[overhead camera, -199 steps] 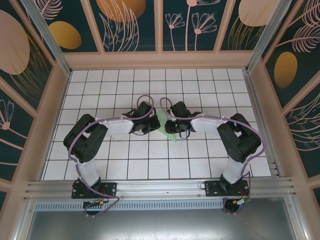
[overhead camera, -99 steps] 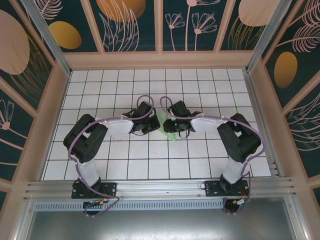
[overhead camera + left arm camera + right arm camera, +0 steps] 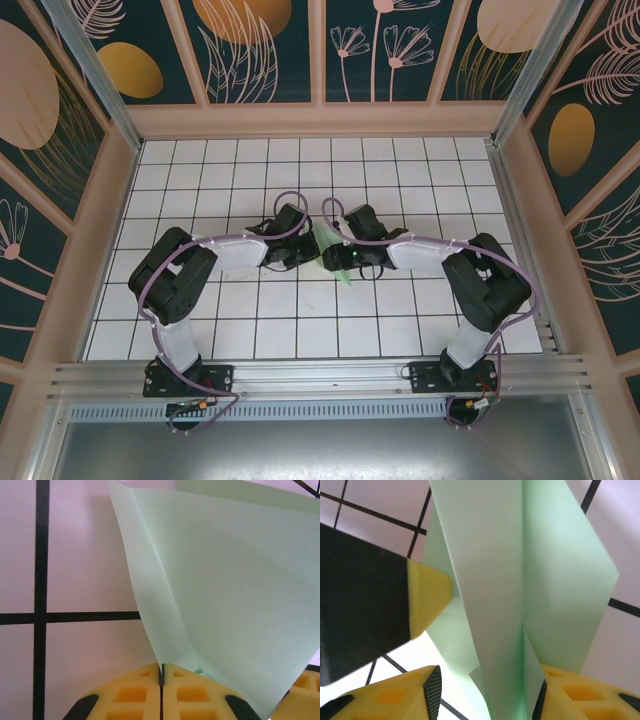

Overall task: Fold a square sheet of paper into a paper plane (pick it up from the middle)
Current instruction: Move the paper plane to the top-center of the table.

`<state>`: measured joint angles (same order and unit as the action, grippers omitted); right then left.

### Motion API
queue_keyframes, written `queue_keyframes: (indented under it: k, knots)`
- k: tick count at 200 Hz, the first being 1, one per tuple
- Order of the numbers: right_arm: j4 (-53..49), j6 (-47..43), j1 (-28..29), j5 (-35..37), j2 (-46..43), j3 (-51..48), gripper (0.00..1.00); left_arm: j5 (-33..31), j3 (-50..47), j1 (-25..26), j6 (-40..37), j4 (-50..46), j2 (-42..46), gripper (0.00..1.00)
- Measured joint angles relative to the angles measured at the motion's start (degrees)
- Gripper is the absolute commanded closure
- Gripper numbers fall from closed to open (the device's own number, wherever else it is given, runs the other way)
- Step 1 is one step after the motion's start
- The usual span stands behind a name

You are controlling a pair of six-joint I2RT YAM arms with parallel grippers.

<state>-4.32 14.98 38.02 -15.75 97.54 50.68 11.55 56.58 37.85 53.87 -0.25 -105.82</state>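
The square sheet of paper is folded into a pale mint-green paper plane [image 3: 326, 238] that stands upright between my two grippers at the middle of the table. Its point [image 3: 347, 280] reaches toward the near side. My left gripper [image 3: 311, 253] is shut on the paper plane [image 3: 225, 590]; the yellow pads [image 3: 140, 692] pinch a creased edge at the bottom. My right gripper [image 3: 487, 696] is open, and its fingers [image 3: 395, 697] stand on either side of the plane's upright folds [image 3: 495, 590] without pressing them. The left gripper's yellow fingertip [image 3: 427, 597] touches the paper's left flap.
White tiles with black grid lines cover the table [image 3: 300, 320]. Low wooden walls [image 3: 320, 120] frame it at the back and sides. A metal rail [image 3: 320, 375] carries both arm bases along the near edge. Both arms bend inward and meet at the centre.
The right gripper's jaws have opened off the paper, and it has shifted slightly left toward the left gripper. The left gripper has kept its grip and place.
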Motion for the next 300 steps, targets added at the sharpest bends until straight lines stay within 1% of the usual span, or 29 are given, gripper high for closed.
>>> queue_keyframes:
  k: [39,92,110,126,134,142,162,181,207,242,261,276,300]
  knots:
    - [-0.20,-2.56,0.00,1.16,0.00,-0.81,0.60,0.00,0.00,0.00,0.00,0.00,0.00,0.91]
    - [-0.17,-2.89,0.02,2.36,0.04,-0.79,0.65,0.00,0.00,0.00,0.00,0.00,0.00,0.90]
    - [-0.17,-2.91,0.02,2.64,0.48,-0.17,0.68,-0.02,0.00,0.00,-0.02,0.00,0.00,0.89]
    - [-0.17,-2.80,0.02,2.89,1.14,0.57,0.69,-0.02,0.00,0.00,0.02,0.00,0.02,0.85]
    - [-0.17,-2.71,0.02,3.17,1.44,0.83,0.71,-0.02,0.00,0.00,-0.02,0.00,0.02,0.83]
    - [-0.20,-2.71,0.02,3.39,1.77,1.07,0.75,-0.02,0.04,0.00,-0.15,-0.07,0.02,0.78]
    - [-0.24,-2.69,0.02,4.13,2.69,1.70,0.85,-0.09,0.39,-0.02,-0.39,-0.68,0.24,0.63]
    - [-0.55,-2.21,0.02,5.35,3.04,2.16,0.88,-0.46,0.50,-0.31,-0.04,-1.75,1.46,0.51]
    - [-1.09,-1.07,-0.07,7.91,3.04,3.96,0.90,-1.66,0.44,-2.01,-0.24,-3.43,4.76,0.38]
    - [-1.75,1.97,-1.86,11.28,4.74,9.18,0.90,-4.72,-1.77,-6.71,-0.72,-4.81,11.32,0.26]
    - [-2.58,4.07,-4.22,12.68,8.04,13.73,0.90,-6.71,-3.91,-8.94,-0.81,-5.84,13.86,0.18]
    - [-3.67,5.60,-6.01,13.73,11.72,18.21,0.91,-8.11,-5.20,-9.57,-1.05,-6.73,14.86,0.13]
    - [-5.86,7.08,-8.74,15.06,17.84,25.57,0.90,-9.49,-6.58,-9.57,-1.27,-7.67,15.34,0.09]
